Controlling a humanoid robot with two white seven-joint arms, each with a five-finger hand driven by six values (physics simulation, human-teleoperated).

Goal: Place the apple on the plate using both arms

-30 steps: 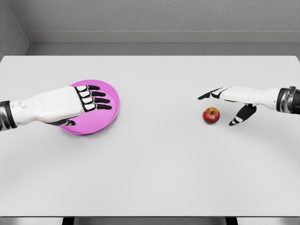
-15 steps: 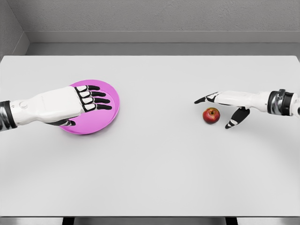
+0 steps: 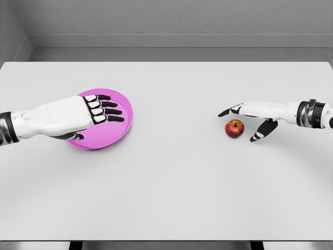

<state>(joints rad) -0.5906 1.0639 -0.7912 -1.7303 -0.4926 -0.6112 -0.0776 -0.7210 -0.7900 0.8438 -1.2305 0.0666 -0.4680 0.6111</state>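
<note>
Here the plate (image 3: 112, 133) holds only the flat left hand (image 3: 86, 115); the open right hand (image 3: 255, 117) straddles the apple (image 3: 234, 128).

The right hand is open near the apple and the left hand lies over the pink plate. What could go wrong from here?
1. The apple is round and sits free on the table; the open right hand could nudge it and make it roll away before gripping.
2. The left hand covers much of the plate, so little surface is free for the apple.
</note>
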